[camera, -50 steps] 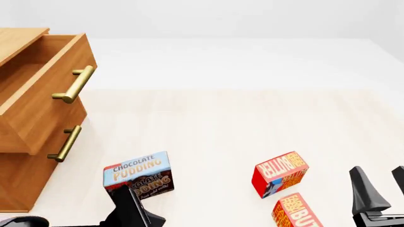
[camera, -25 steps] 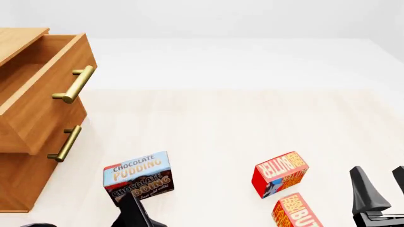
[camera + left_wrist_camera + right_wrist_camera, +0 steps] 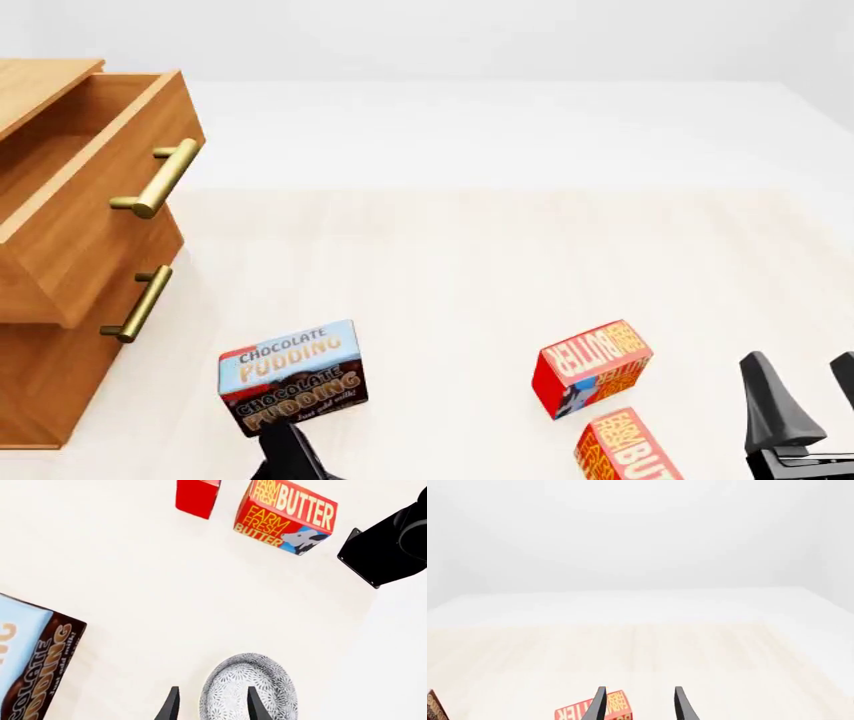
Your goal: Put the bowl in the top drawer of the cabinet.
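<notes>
The bowl (image 3: 257, 690), white with a fine grey floral pattern, lies on the table in the left wrist view. My left gripper (image 3: 212, 704) is open over it: the near rim sits between the fingers and one finger (image 3: 254, 705) overlaps the bowl. The front view does not show the bowl, only one left finger (image 3: 288, 455) at the bottom edge. The cabinet (image 3: 38, 385) stands at the far left with the top drawer (image 3: 94, 225) pulled out. My right gripper (image 3: 807, 395) is open at the bottom right, holding nothing.
A chocolate pudding box (image 3: 294, 375) stands just ahead of the left finger. Two red butter boxes (image 3: 591, 368) (image 3: 625, 445) sit between the arms, near the right gripper. The lower drawer's brass handle (image 3: 136, 303) juts out below the top drawer's handle (image 3: 158, 180).
The left arm has drawn back and down out of the front view; only a fingertip remains at the bottom edge. The right arm and the boxes have not moved.
</notes>
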Robot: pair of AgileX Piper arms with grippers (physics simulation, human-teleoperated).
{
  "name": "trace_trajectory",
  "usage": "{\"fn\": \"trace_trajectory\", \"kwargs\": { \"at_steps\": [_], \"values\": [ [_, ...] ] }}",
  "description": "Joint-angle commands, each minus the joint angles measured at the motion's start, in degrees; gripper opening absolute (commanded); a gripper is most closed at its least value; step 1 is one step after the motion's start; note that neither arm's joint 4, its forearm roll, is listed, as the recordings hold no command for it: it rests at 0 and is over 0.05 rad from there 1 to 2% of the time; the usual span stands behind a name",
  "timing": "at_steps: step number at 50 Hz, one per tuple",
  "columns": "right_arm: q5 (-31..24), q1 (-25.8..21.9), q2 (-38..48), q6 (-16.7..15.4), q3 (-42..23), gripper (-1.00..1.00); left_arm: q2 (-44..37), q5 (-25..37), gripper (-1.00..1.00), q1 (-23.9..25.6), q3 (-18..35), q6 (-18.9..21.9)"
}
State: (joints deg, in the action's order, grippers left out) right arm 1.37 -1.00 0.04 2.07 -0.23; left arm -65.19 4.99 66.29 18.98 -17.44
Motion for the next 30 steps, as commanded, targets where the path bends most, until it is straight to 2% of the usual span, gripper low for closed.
{"fn": "trace_trajectory", "kwargs": {
  "at_steps": [1,26,27,30],
  "values": [
    [-0.14,0.23,0.0,-0.04,0.0,1.0,-1.25,-2.33,1.0,0.65,-0.78,-1.24],
    [-0.63,0.64,0.04,-0.53,-0.01,1.0,-5.37,-9.78,1.0,2.56,-3.28,-4.17],
    [-0.8,0.65,0.07,-0.66,-0.01,1.0,-6.89,-12.66,1.0,2.89,-4.17,-5.06],
    [-0.82,0.62,0.07,-0.68,-0.01,1.0,-7.67,-13.64,1.0,3.0,-4.44,-5.09]
  ]
}}
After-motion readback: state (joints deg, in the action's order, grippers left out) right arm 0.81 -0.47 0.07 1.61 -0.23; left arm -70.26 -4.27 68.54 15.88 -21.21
